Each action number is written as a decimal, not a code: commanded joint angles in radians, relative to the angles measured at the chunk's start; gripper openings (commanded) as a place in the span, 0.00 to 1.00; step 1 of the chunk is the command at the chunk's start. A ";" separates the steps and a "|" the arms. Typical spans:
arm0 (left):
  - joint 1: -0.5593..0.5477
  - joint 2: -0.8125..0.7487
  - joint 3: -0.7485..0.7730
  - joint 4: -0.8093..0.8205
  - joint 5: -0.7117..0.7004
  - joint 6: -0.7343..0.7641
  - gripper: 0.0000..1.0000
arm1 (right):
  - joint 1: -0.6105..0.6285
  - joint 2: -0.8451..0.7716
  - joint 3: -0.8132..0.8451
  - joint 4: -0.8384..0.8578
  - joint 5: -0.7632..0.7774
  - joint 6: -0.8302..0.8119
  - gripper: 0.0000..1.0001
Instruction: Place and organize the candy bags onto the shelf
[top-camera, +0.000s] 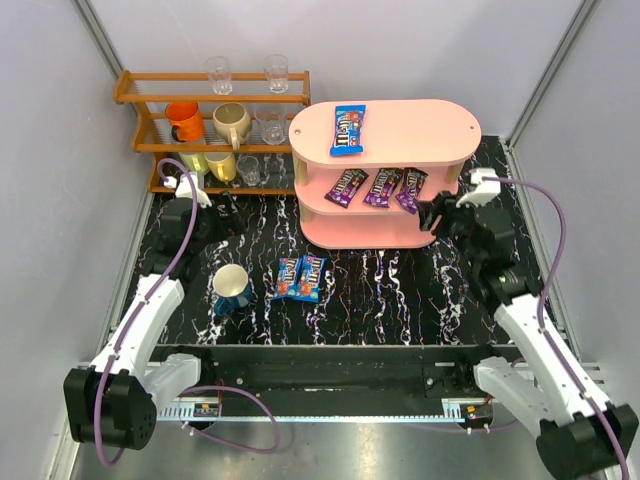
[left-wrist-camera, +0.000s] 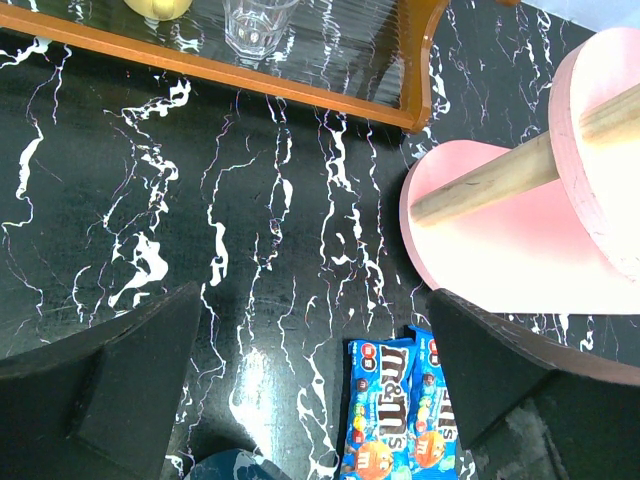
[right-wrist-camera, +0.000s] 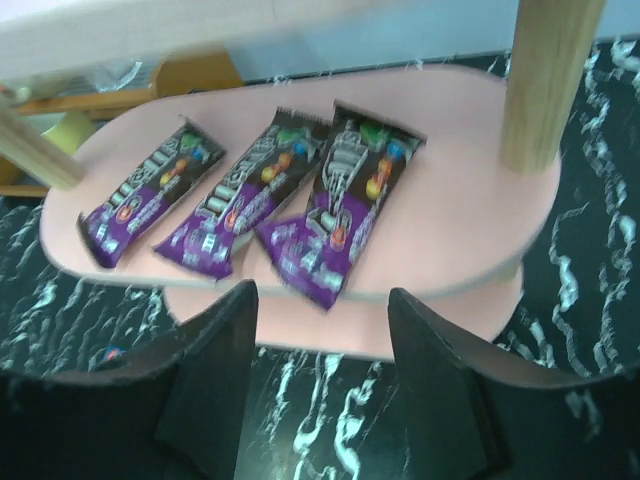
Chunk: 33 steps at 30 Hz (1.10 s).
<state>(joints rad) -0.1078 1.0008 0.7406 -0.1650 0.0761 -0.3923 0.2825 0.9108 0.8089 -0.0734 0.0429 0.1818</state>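
Three purple candy bags (right-wrist-camera: 240, 190) lie on the shelf (right-wrist-camera: 450, 200), left end effector (left-wrist-camera: 315, 315) and right end effector (right-wrist-camera: 322, 320) gape empty

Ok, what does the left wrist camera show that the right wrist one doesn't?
Only the left wrist: two blue bags side by side on the table, near the shelf. Only the right wrist: three purple bags in a row on the shelf's middle board. Both: the pink shelf, the wooden rack and the black table.
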 joint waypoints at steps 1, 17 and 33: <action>0.005 -0.014 0.040 0.041 0.014 0.000 0.99 | 0.029 -0.133 -0.152 -0.014 -0.034 0.255 0.61; 0.005 -0.016 0.043 0.038 0.008 0.004 0.99 | 0.570 0.396 -0.329 0.535 0.026 0.624 0.78; 0.005 -0.018 0.043 0.032 0.011 0.001 0.99 | 0.589 0.835 -0.162 0.733 -0.017 0.711 0.78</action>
<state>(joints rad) -0.1078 1.0008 0.7406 -0.1661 0.0761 -0.3920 0.8612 1.6863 0.5869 0.5949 0.0578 0.8783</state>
